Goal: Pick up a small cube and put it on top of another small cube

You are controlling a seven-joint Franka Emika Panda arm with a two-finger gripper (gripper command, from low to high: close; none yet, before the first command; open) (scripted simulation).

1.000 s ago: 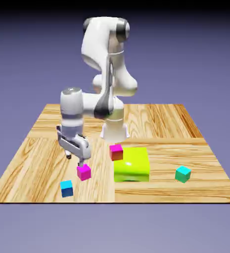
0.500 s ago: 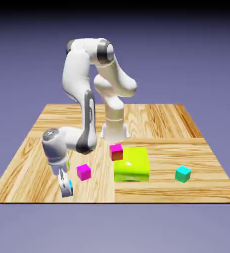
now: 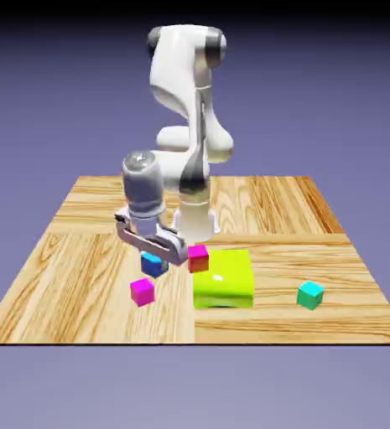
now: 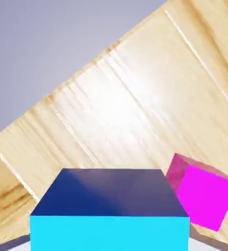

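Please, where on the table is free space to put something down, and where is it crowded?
Free: the table on the exterior view's left, the far strip behind the lime-green block, and past the teal cube. Crowded: around the magenta cube, red cube and held blue cube.

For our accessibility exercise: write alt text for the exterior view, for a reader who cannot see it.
A white robot arm holds a small blue cube in its shut gripper above a wooden table. Just to the view's right sits a red cube against a lime block; a magenta cube and a teal cube lie nearby.
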